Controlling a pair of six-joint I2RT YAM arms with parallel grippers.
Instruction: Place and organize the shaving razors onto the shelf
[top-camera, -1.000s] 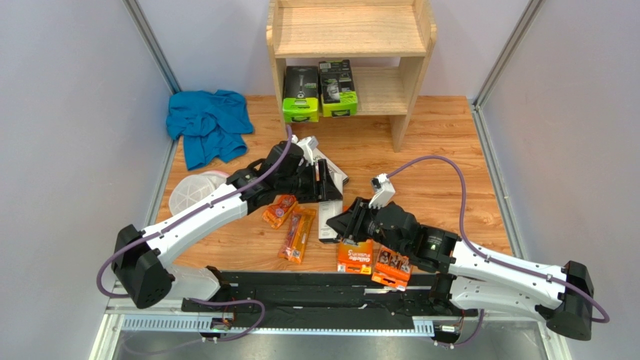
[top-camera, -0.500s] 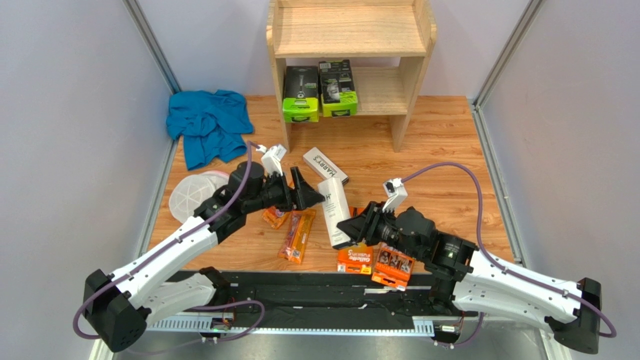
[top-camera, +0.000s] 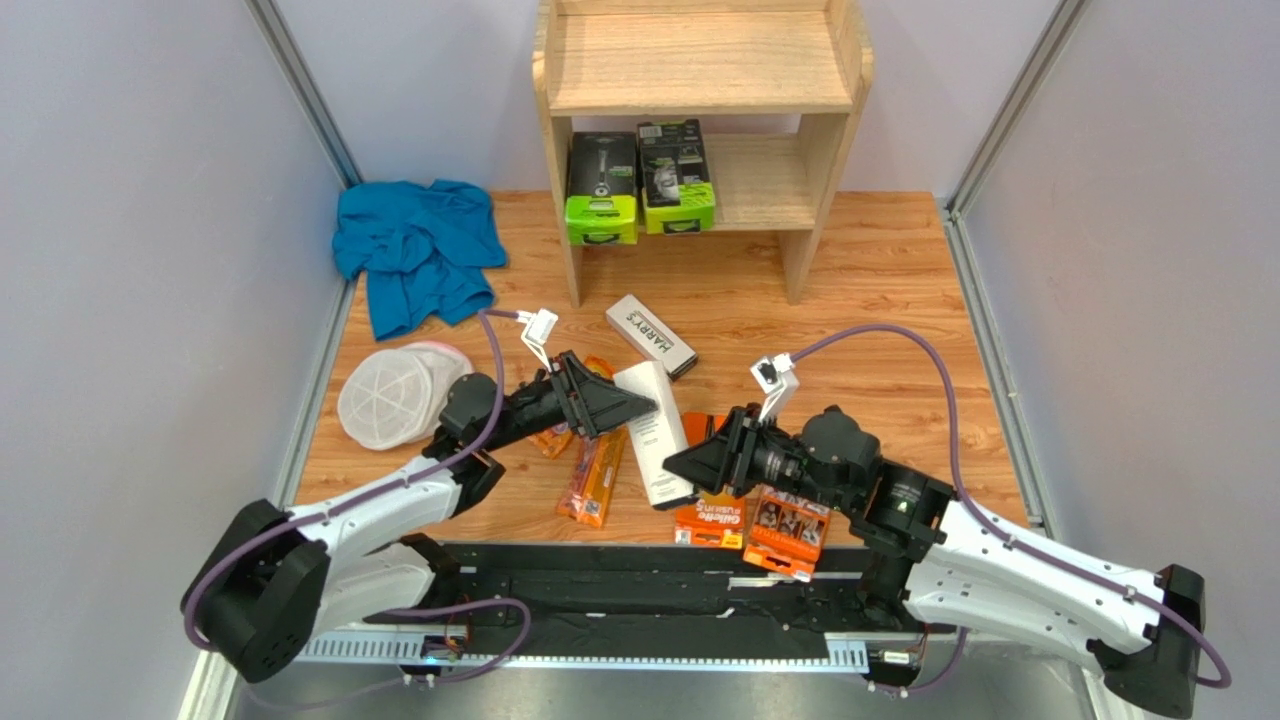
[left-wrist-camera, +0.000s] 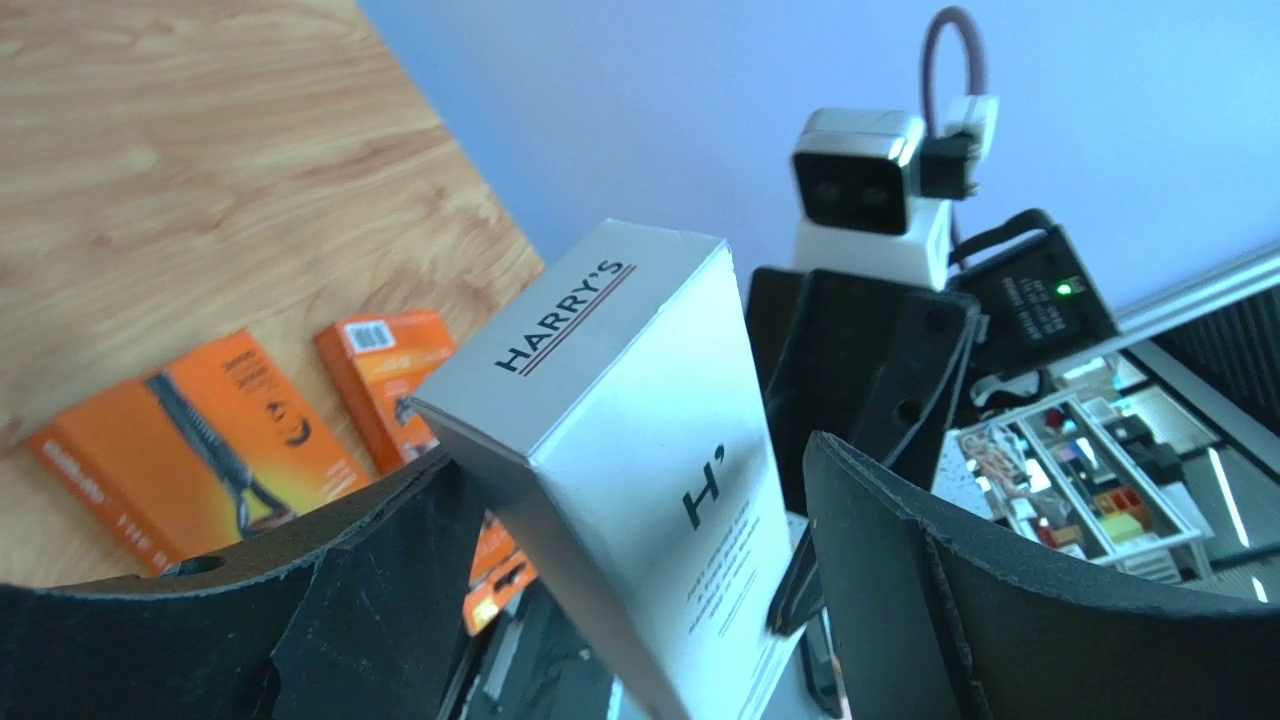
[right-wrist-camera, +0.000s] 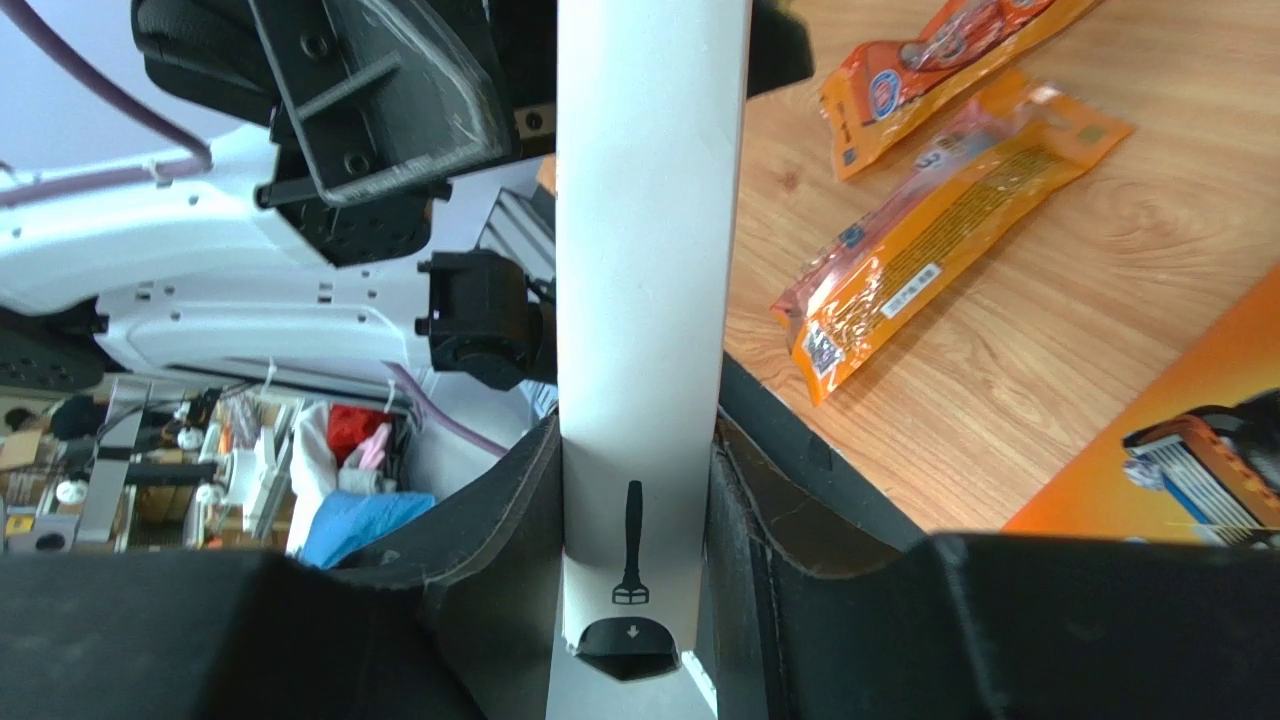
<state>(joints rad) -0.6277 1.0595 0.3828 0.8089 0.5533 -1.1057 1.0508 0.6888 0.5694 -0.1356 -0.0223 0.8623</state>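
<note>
Locate the shelf (top-camera: 819, 165) at the far end of the table (top-camera: 887, 300), upright, with two flat tiers. On its lower tier, note two green-and-black packs (top-camera: 601, 188), set side by side toward the left side panel.

Find the right gripper (top-camera: 688, 459) near the middle of the table, clamped on one long white box (top-camera: 652, 428). Confirm in the right wrist view: both fingers (right-wrist-camera: 496, 540) pressed against the broad sides of the box, close to the end bearing a small razor symbol. Read the HARRY'S mark on the opposite end in the left wrist view.

Find the left gripper (top-camera: 624, 399) at that opposite end, spread wide, with the box between its fingers (left-wrist-camera: 376, 585). Treat contact between these fingers and the box as undetermined.

Locate the other razor packs on the table, all apart from the shelf:
- a second white box (top-camera: 651, 333) marked HARRY'S, lying flat between the shelf and the grippers;
- two narrow orange blister packs (top-camera: 597, 473), side by side by the left gripper, one partly hidden under it;
- two flat orange boxes (top-camera: 712, 518), side by side at the near edge, just beside the right gripper.

Note a blue cloth (top-camera: 421, 248) at the far left and white mesh discs (top-camera: 394, 398) nearer, both on the table.
</note>
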